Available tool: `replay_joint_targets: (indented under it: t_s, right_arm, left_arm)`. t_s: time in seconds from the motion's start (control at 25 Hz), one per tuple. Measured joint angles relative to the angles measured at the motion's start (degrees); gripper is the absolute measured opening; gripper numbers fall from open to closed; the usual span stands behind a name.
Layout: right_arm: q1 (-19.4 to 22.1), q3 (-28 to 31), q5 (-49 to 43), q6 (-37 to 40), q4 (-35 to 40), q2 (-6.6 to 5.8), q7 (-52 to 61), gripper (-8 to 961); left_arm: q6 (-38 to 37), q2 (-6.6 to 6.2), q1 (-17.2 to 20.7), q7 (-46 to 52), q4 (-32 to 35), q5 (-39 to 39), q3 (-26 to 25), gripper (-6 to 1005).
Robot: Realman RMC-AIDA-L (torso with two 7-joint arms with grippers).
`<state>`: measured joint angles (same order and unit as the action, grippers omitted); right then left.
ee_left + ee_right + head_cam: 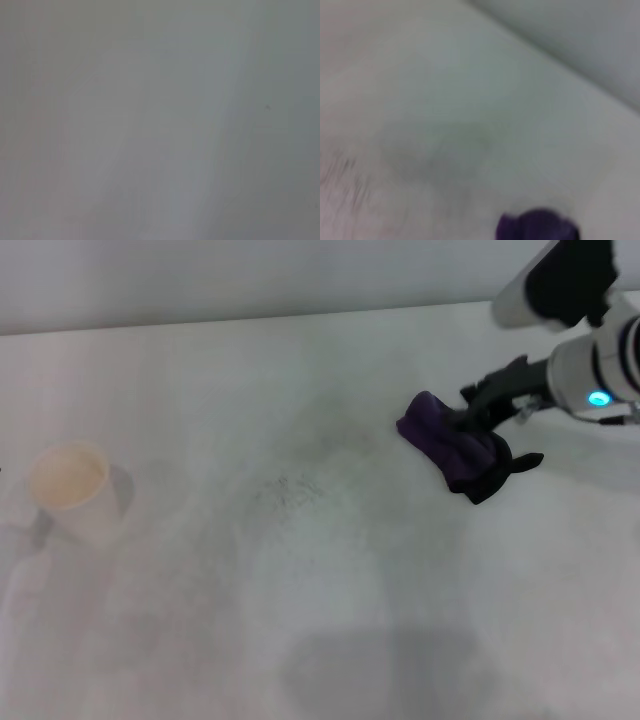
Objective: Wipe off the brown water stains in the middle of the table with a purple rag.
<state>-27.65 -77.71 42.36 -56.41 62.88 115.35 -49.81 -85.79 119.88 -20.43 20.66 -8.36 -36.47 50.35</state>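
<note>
White tabletop — the table [330, 640] is filling nearly the whole head view, plain and matte, with a broad grey shadow patch [390, 670] lying on its near edge and faint dark speckles [290, 490] showing around its middle. No tan-brown blotch is making itself out anywhere on the surface, so the brown water stains cannot be placed.

Right arm [590, 350] — white and black, with a lit blue-green dot, is reaching in from the far right corner of the head view. Its right gripper [475, 425] is sitting low over the table, right of centre, with its black fingers [490, 390] opening over the cloth and releasing it.

Purple rag [450, 445] is lying bunched on the table to the right of the speckles, a black tail [515, 468] sticking out on its right side. In the right wrist view only a dark purple edge of it [537, 227] is showing against the white surface.

Paper cup [75, 492], pale and upright, is standing near the left edge, well apart from the rag.

Left gripper is not showing in any view; the left wrist view is giving only a blank grey-white surface.
</note>
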Motion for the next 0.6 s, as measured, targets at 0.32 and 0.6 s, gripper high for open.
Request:
replay_joint_targets:
  t_s: [0.32,0.6]
  right_arm:
    - [0.8,20.9,33.0,-2.8,-13.7,-0.36,-30.6,445]
    - [1.1,37.2,57.1,-10.1,-31.2,-0.35,-56.8,458]
  left_arm:
    - [0.0,-0.01,0.6,0.0,1.3,0.0,0.0,888]
    - [0.0,-0.09,0.5,0.0,1.4,0.0,0.0,888]
